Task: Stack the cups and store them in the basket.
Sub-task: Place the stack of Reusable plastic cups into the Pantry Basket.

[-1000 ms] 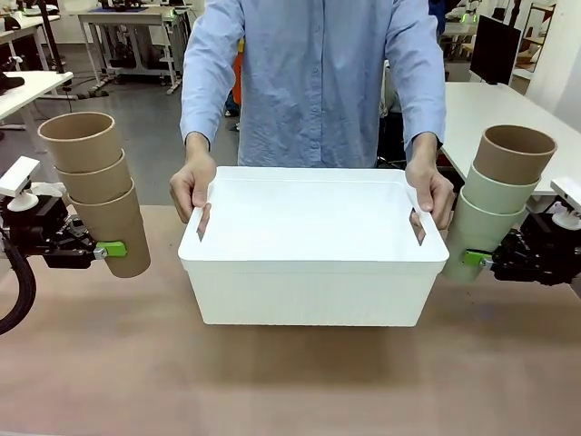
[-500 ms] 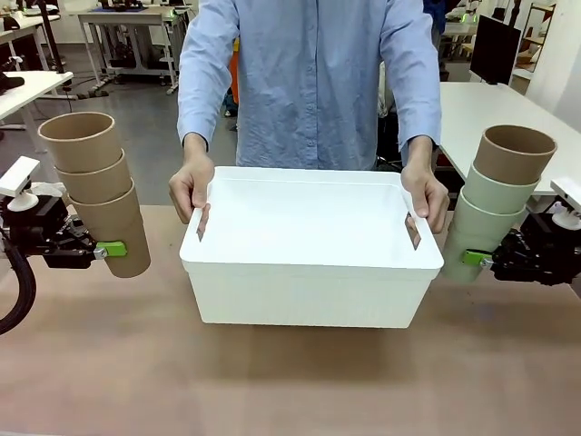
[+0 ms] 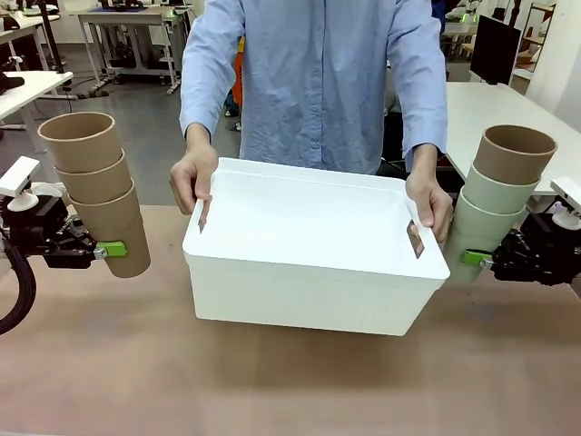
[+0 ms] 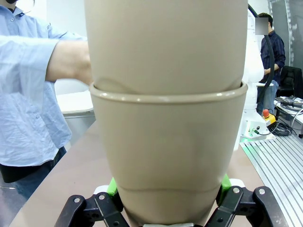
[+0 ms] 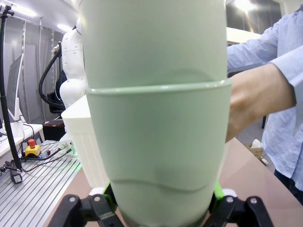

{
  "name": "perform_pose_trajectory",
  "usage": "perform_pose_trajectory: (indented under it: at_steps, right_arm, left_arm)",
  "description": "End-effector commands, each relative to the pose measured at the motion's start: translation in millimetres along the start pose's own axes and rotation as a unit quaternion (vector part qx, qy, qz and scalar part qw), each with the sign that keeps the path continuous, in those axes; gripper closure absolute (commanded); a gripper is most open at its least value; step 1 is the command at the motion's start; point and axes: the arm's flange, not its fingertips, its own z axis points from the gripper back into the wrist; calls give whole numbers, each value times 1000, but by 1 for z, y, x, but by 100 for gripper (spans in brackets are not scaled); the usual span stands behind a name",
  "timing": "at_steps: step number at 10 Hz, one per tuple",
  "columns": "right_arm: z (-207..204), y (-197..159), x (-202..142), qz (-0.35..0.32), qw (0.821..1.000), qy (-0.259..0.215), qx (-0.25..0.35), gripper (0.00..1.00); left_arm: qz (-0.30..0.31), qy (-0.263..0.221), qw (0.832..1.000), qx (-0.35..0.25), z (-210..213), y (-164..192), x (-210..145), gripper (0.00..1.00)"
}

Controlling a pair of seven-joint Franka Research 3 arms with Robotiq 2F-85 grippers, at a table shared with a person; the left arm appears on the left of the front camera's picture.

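Front view: left end effector, right end effector each clamping cups; basket between them.

Left hand clamped, fingers horizontal, pointing inward, right hand apparently mirroring it

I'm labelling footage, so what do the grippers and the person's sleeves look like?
The left gripper and right gripper are black, with bright green pads on the jaws. A thick black cable loops below the left one. The person wears long light-blue shirt sleeves.
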Motion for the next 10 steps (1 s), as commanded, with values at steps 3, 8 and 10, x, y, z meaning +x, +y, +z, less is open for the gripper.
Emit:
perform_pose_trajectory:
  at_steps: [3,8,10]
  right_arm:
    - [1,-2,5,6,1000,-4,-2,16]
    - [0,0,0,0,1000,0,0,16]
    - [-2,17,42,-14,1000,3,-7,16]
  left_arm:
    - [-4,-4,1000,-4,0,1,4,15]
    - [-4,-4,1000,-4,0,1,4,15]
    - [-4,-4,1000,-4,0,1,4,15]
